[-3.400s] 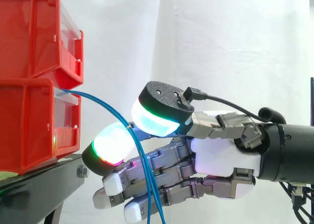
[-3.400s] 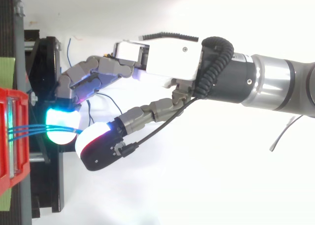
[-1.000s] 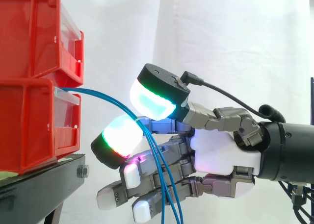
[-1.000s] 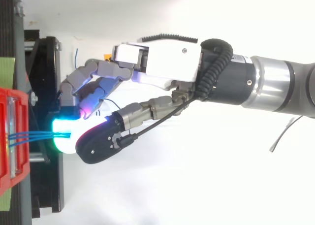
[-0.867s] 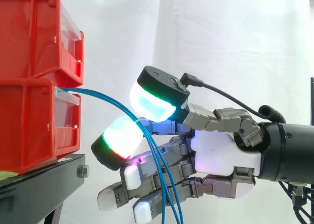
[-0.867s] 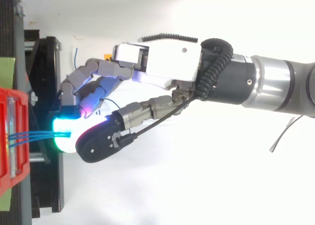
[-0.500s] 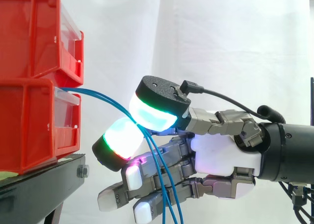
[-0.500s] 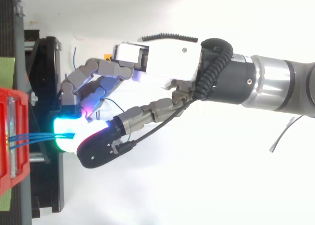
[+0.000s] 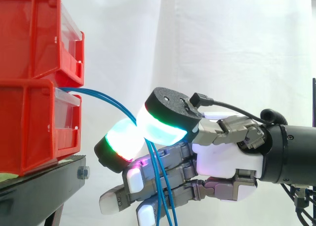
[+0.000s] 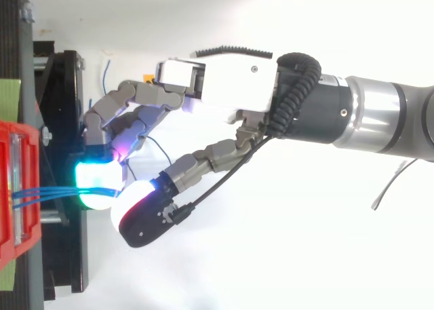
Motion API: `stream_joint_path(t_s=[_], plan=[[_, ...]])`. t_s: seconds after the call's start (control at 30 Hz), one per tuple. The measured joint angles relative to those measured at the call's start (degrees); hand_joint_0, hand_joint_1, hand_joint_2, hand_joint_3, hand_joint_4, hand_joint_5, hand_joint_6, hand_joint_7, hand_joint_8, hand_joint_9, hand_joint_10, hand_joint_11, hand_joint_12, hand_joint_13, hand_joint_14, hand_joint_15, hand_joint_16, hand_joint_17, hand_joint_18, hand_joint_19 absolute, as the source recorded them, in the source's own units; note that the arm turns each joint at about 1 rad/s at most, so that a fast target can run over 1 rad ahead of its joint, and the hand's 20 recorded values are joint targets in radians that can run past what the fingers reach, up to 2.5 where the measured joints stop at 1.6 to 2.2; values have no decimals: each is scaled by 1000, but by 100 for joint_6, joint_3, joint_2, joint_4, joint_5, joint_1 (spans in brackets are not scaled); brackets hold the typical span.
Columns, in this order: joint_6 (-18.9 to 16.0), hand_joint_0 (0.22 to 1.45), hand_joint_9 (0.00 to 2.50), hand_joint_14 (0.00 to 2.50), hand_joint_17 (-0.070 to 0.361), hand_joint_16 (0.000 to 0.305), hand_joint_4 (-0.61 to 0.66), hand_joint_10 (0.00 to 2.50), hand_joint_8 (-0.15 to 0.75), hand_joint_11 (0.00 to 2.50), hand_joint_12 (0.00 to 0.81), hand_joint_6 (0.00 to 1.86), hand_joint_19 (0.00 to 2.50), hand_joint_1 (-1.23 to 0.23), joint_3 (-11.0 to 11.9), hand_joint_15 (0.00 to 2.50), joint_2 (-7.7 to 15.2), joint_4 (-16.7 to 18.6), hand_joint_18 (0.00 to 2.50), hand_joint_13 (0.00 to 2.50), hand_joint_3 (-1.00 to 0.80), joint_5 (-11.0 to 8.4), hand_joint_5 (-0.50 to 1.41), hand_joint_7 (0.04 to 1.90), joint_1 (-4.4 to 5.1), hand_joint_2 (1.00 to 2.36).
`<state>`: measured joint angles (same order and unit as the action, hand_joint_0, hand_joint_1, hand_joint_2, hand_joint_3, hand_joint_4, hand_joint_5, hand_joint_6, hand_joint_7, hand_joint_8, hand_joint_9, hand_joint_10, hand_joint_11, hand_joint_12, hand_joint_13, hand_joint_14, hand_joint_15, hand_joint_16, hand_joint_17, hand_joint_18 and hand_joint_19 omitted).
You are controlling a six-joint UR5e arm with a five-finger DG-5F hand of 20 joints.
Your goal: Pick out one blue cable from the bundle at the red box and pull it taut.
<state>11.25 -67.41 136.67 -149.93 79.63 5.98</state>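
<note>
Thin blue cables [image 9: 108, 98] leave the lower red bin [image 9: 29, 127], arc to the right and hang down in front of the hand [image 9: 224, 157]. The cyan-green thumb pad [image 9: 165, 119] now overlaps the green-red fingertip pad [image 9: 121, 142], and the cables pass between the two. How many strands lie between the pads I cannot tell. From above, the cables [image 10: 47, 193] run from the bin [image 10: 13, 188] to the glowing fingertip [image 10: 100, 181], with the thumb pad [image 10: 146, 215] pressed beside it. The other fingers curl loosely below.
A second red bin [image 9: 34, 33] sits on top of the lower one, both on a black stand [image 9: 39, 191]. White curtain fills the background. The arm [image 10: 380, 117] enters from the right. Loose blue strands [image 10: 159, 147] hang under the hand.
The thumb has swung down and back toward the wrist, onto the fingertip pad, closing the gap around the cables. The hanging strands have drawn closer together. The bins have not moved.
</note>
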Motion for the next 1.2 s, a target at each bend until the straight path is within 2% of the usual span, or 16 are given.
stream_joint_path(t_s=[0.1, 0.23, 0.33, 0.53, 0.67, 0.73, 0.8, 0.93, 1.03, 1.2], plan=[[0, 673, 898, 13, 91, 41, -84, 26, 198, 695, 285, 949, 547, -870, 0, 312, 0, -1, 750, 651, -500, 0, -163, 936, 0, 1000], [0, 573, 902, 14, 93, 41, 16, 27, 204, 706, 289, 940, 567, -829, 0, 324, 0, -1, 756, 654, -500, 0, -157, 873, 0, 1000], [0, 529, 912, 14, 98, 43, 35, 25, 218, 706, 301, 939, 574, -781, 0, 331, 0, -1, 762, 657, -500, 0, -155, 845, 0, 1000], [1, 511, 952, 13, 101, 45, 39, 25, 226, 693, 307, 918, 582, -620, -1, 334, 0, -1, 770, 667, -500, -2, -142, 862, 6, 1000], [0, 506, 955, 15, 102, 45, 42, 24, 227, 692, 310, 913, 587, -571, -1, 333, 0, -1, 774, 670, -500, -1, -139, 867, 8, 1000], [3, 520, 962, 13, 100, 44, 39, 25, 223, 686, 306, 908, 592, -484, 0, 329, 0, -1, 767, 668, -500, -2, -137, 881, 9, 1000], [6, 543, 961, 14, 97, 43, 25, 26, 225, 686, 301, 905, 608, -460, 0, 339, 0, -1, 756, 666, -500, -5, -135, 896, 9, 1000], [8, 589, 965, 14, 93, 42, -9, 26, 218, 700, 293, 910, 620, -521, 0, 338, 0, -1, 747, 662, -496, -6, -128, 910, 11, 1000], [9, 593, 965, 14, 93, 41, -2, 27, 220, 705, 292, 911, 612, -586, 0, 346, -1, -1, 751, 665, -412, -3, -128, 929, 13, 1009], [5, 605, 963, 15, 92, 41, 7, 26, 220, 703, 292, 915, 610, -655, 0, 338, 0, -1, 756, 664, -370, 0, -130, 936, 15, 1013]])
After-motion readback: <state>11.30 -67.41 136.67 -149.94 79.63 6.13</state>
